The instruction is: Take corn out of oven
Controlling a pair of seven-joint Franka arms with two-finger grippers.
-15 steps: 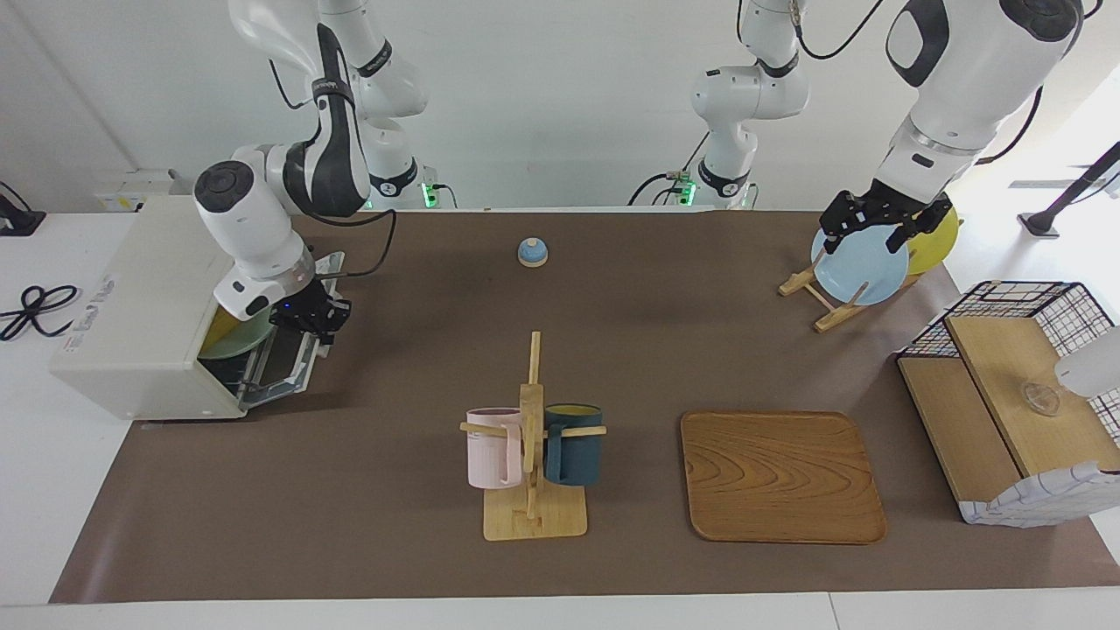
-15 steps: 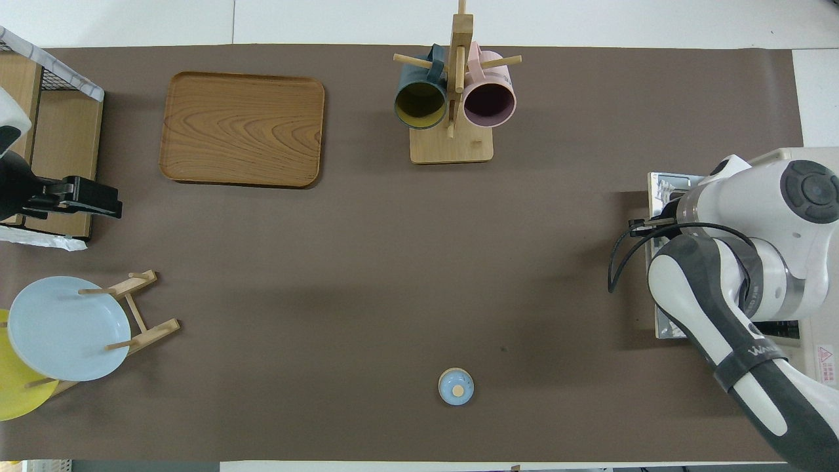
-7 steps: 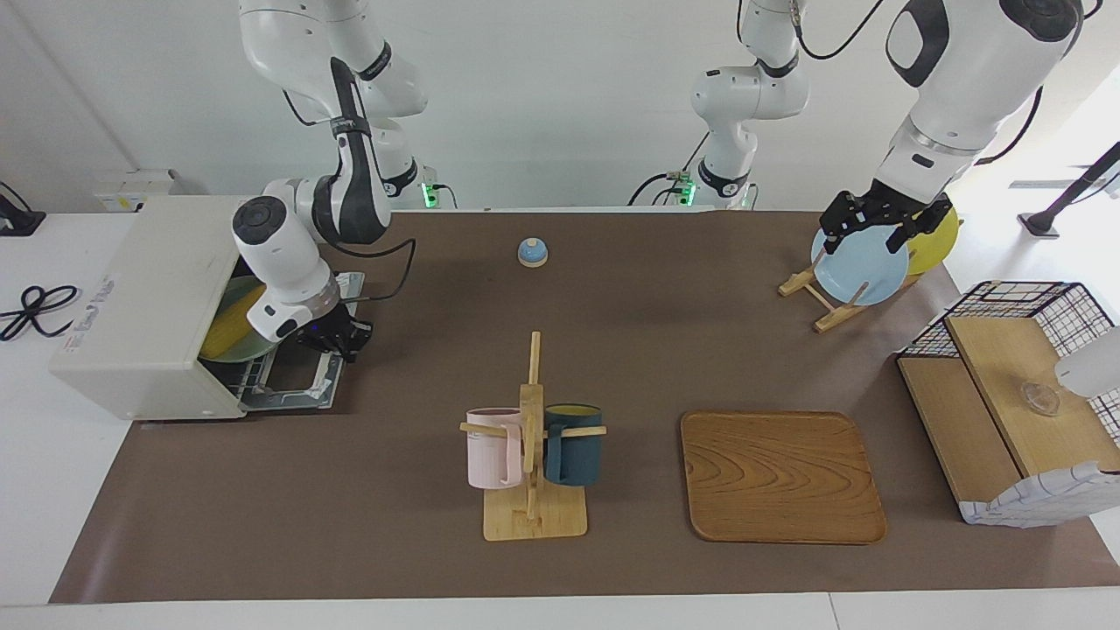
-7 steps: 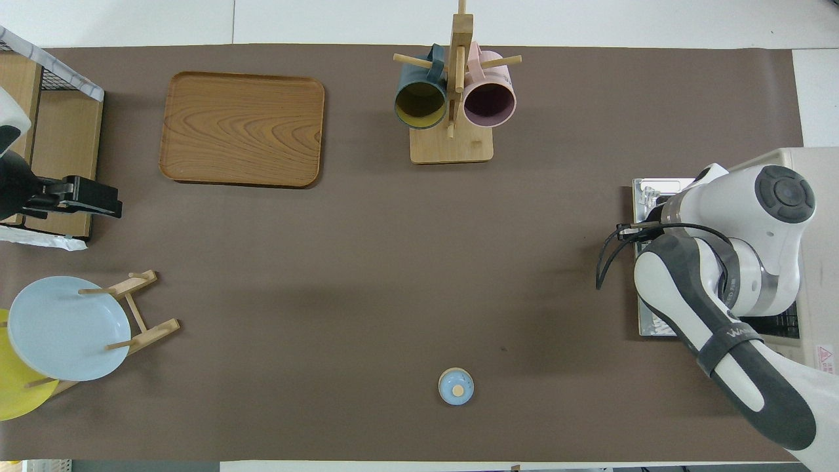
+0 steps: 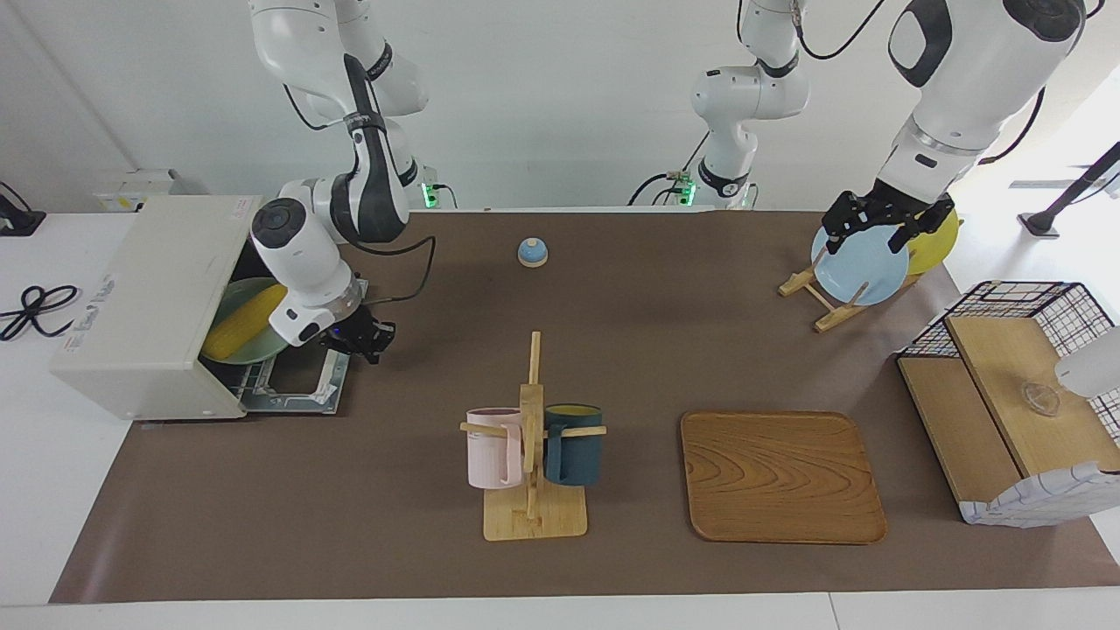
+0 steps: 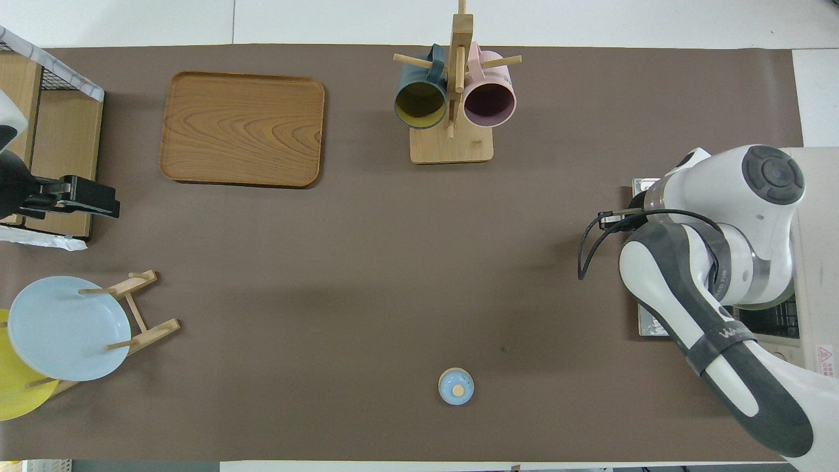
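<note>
Yellow corn (image 5: 245, 322) is seen lying on a green plate (image 5: 229, 302) inside the open oven (image 5: 149, 306), its long axis slanting toward the doorway, where the right gripper (image 5: 366, 337), fingers pressed together, is poised just outside; the left gripper (image 5: 884, 223), spread, waits near the plate rack (image 5: 818, 297).

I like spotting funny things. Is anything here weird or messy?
Nothing is spilled or broken. The oddest sight: the corn lies on a green plate inside the oven, whose door hangs open, with the shut right gripper over that door.

corn (image 5: 243, 321) in oven (image 5: 149, 302), seemingly on plate (image 5: 229, 325)
</note>
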